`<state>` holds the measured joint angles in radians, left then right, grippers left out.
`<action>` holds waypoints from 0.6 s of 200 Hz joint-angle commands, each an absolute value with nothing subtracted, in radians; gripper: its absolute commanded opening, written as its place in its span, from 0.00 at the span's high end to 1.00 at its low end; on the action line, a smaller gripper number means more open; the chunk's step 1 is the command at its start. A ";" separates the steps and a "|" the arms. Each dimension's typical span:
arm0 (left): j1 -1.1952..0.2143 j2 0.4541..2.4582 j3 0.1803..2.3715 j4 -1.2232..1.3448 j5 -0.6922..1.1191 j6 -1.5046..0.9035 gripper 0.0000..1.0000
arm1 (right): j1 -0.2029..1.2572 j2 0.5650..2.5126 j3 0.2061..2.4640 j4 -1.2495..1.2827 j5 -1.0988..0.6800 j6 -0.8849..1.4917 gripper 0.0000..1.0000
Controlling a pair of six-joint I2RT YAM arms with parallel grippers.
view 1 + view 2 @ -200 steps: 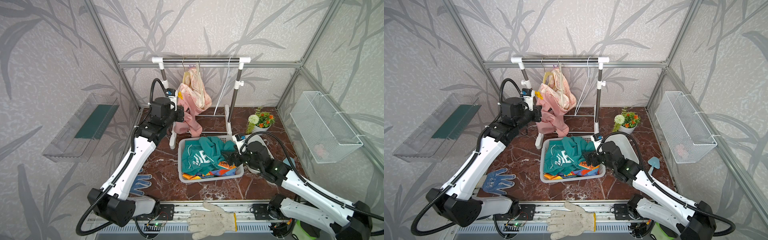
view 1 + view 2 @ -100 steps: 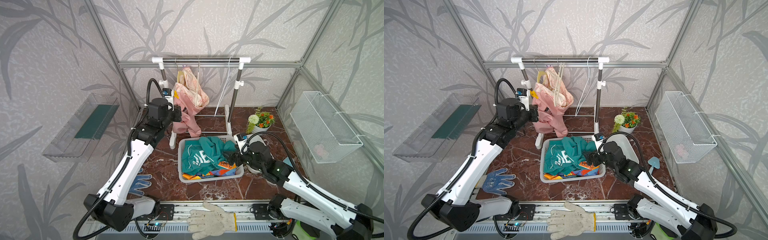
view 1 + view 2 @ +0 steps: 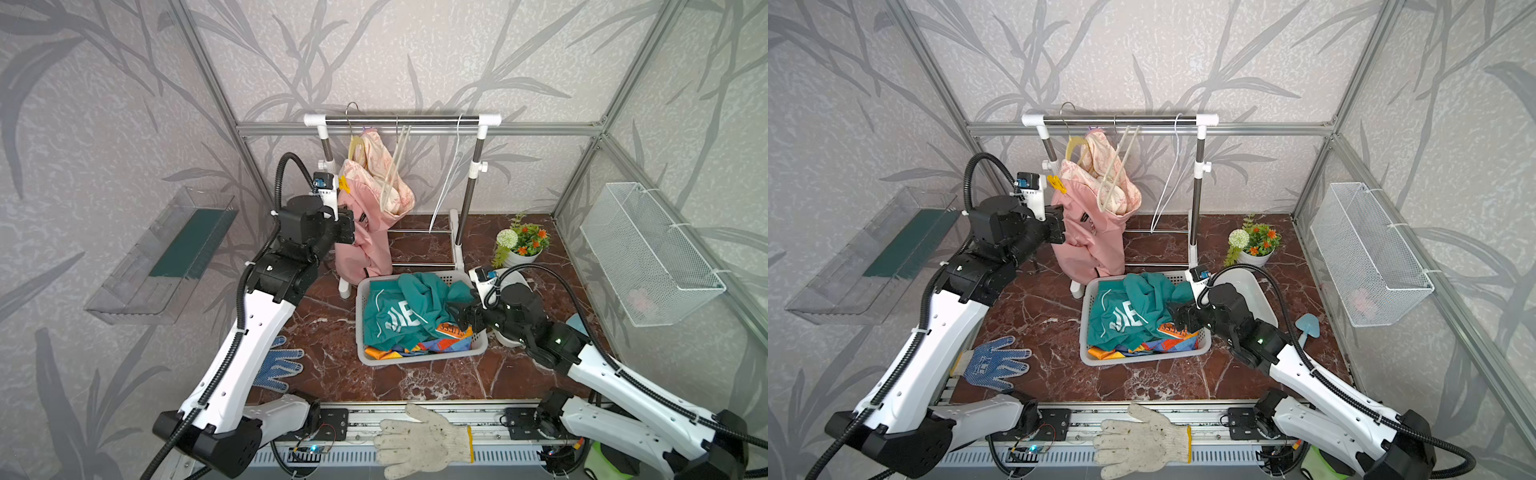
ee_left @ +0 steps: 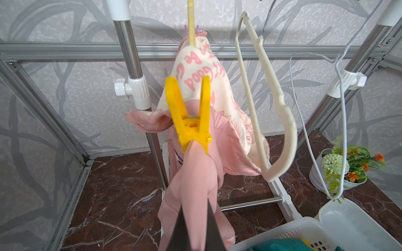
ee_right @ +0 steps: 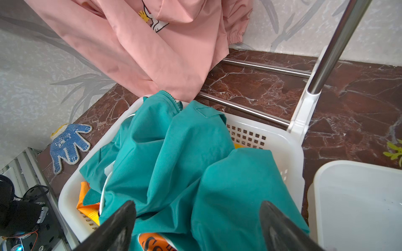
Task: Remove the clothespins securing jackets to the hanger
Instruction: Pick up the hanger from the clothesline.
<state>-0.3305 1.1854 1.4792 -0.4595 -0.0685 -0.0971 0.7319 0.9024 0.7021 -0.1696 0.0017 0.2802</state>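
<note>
Three jackets (image 3: pixel 372 216), gloves (image 3: pixel 422 440) (two)

White arm links, black joints, black corrugated cables.

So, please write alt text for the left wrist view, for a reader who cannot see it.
A yellow clothespin is clipped on a hanging pink jacket, whose fabric the shut left claw pinches below it. Empty cream and white hangers hang beside, over a dark marble floor.

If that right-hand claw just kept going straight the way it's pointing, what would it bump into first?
Most likely the teal jacket heaped in the white laundry basket. The right gripper hangs open just above that cloth, aimed along it toward the hanging pink jacket further on. How close the cloth lies is hard to judge.
</note>
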 commanded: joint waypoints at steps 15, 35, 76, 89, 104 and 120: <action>-0.325 1.093 1.533 -0.349 -0.077 -0.062 1.00 | 0.727 0.893 0.700 -0.174 -0.001 0.288 0.11; -0.325 1.070 1.534 -0.374 -0.078 -0.056 1.00 | 0.727 0.900 0.705 -0.173 -0.005 0.286 0.11; -0.325 0.987 1.522 -0.445 -0.105 -0.051 1.00 | 0.727 0.919 0.727 -0.178 0.014 0.258 0.09; -0.325 0.957 1.522 -0.469 -0.110 -0.051 1.00 | 0.727 0.931 0.741 -0.178 0.008 0.241 0.08; -0.325 0.927 1.531 -0.507 -0.110 -0.054 1.00 | 0.727 0.948 0.761 -0.175 0.006 0.228 0.06; -0.325 0.900 1.547 -0.551 -0.089 -0.068 1.00 | 0.727 0.969 0.781 -0.174 0.009 0.216 0.04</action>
